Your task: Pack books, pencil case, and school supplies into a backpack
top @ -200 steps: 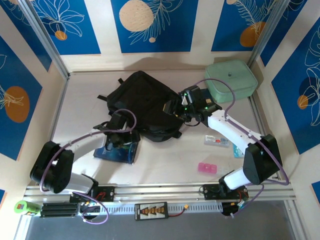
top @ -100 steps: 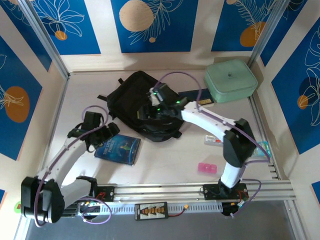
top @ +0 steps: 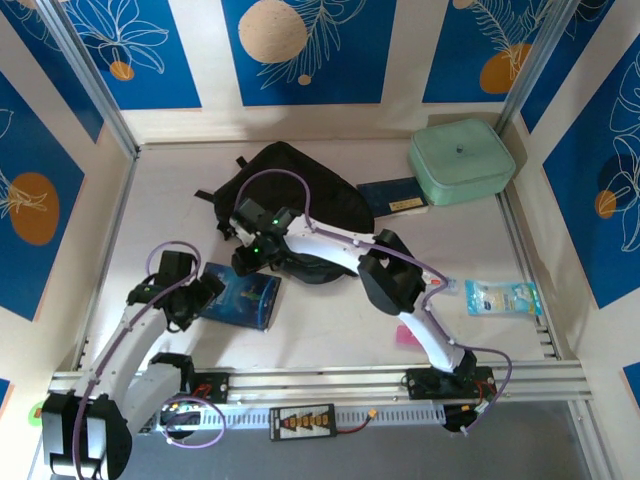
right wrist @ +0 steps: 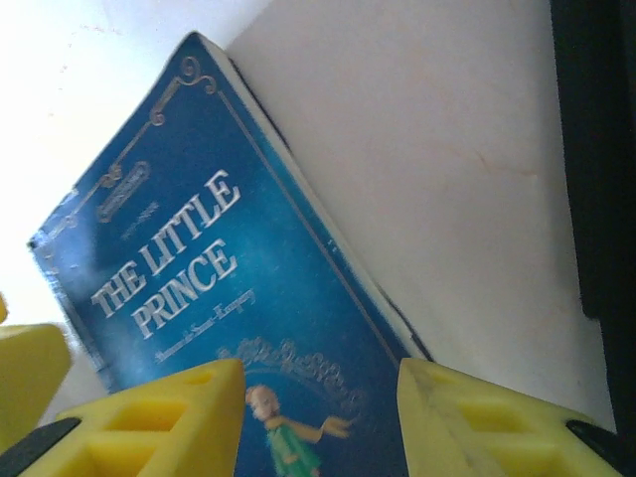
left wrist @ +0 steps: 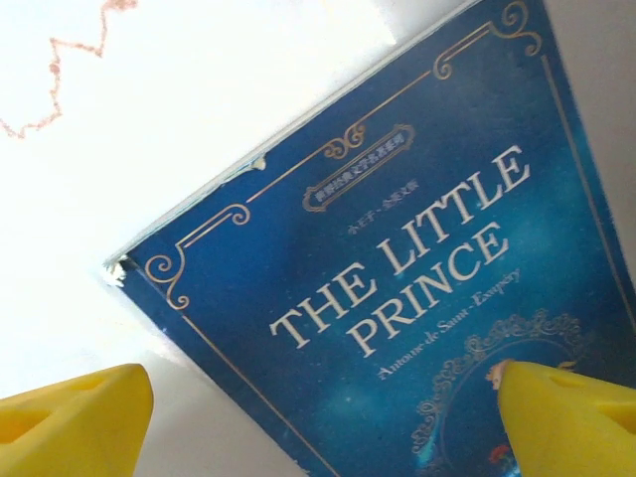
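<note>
A blue book [top: 243, 297] titled The Little Prince lies flat on the table in front of the black backpack [top: 295, 190]. My left gripper [top: 196, 296] is open at the book's left corner, its yellow fingertips [left wrist: 75, 417] wide apart over the cover [left wrist: 397, 258]. From the backpack's side my right gripper [top: 252, 263] hovers above the same book [right wrist: 199, 288], open, with the book's right edge between its fingers [right wrist: 149, 422]. The backpack [right wrist: 596, 149] runs along that view's right edge.
A thin dark navy book [top: 392, 195] lies right of the backpack, beside the mint green pencil case [top: 460, 160] at the back right. A clear packet [top: 502, 297] lies at the right, and a pink block [top: 406, 335] peeks from behind the right arm.
My right arm has swung left from the backpack's right side across it to the blue book, its jaws narrowing. My left arm has drawn back to the book's left corner.
</note>
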Robot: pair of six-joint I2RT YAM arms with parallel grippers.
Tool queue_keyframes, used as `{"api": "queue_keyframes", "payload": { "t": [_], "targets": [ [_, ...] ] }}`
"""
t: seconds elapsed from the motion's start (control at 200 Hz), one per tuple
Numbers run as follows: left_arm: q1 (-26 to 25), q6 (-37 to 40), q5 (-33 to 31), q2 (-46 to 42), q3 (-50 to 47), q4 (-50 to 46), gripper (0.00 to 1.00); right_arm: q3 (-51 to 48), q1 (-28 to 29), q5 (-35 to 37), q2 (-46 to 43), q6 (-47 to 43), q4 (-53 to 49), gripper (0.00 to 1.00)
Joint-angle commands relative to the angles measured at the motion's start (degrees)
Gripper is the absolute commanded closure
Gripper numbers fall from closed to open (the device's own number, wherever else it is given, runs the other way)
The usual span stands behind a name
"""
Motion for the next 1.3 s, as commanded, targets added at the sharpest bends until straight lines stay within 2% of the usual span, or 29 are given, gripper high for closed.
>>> {"api": "queue_keyframes", "payload": {
  "t": [0.0, 0.12, 0.25, 0.395, 0.57, 0.85, 1.015, 1.125, 1.295],
  "targets": [
    [0.7, -1.7, -0.7, -0.6, -1.4, 0.1, 0.12, 3.7, 0.0, 0.4, 2.8, -1.5, -4.5, 0.55],
    [0.7, -1.9, -0.1, 0.7, -1.6, 0.9, 0.16, 4.0, 0.1, 0.3, 4.3, -1.0, -5.7, 0.56],
    [0.7, -2.3, 0.6, 1.4, -2.2, 1.7, 0.18, 1.8, 0.2, 0.6, 4.1, -0.9, -5.9, 0.63],
    [0.7, -2.7, 1.9, 2.1, -3.2, 3.6, 0.24, -1.7, 0.2, 1.2, 2.7, -0.2, -6.3, 0.77],
    [0.7, -2.4, 4.2, 2.9, -3.6, 4.7, 0.29, -8.4, 0.3, 0.8, -1.3, 1.8, -5.6, 0.82],
    [0.6, -2.1, 8.2, 3.1, -5.4, 7.1, 0.34, -17.4, 0.2, 1.3, -6.3, 7.0, -4.9, 0.83],
    [0.6, -1.5, 13.2, 4.5, -6.3, 12.4, 0.43, -17.4, -0.7, -0.1, -5.5, 8.6, -4.4, 0.84],
    [0.6, -1.3, 13.4, 4.9, -6.2, 12.6, 0.48, -17.2, -1.2, -0.6, -5.5, 9.1, -3.9, 0.85],
    [0.5, -1.1, 13.9, 7.2, -6.4, 13.3, 0.49, -17.0, -1.8, -0.9, -5.4, 9.2, -3.8, 0.85]
  ]
}}
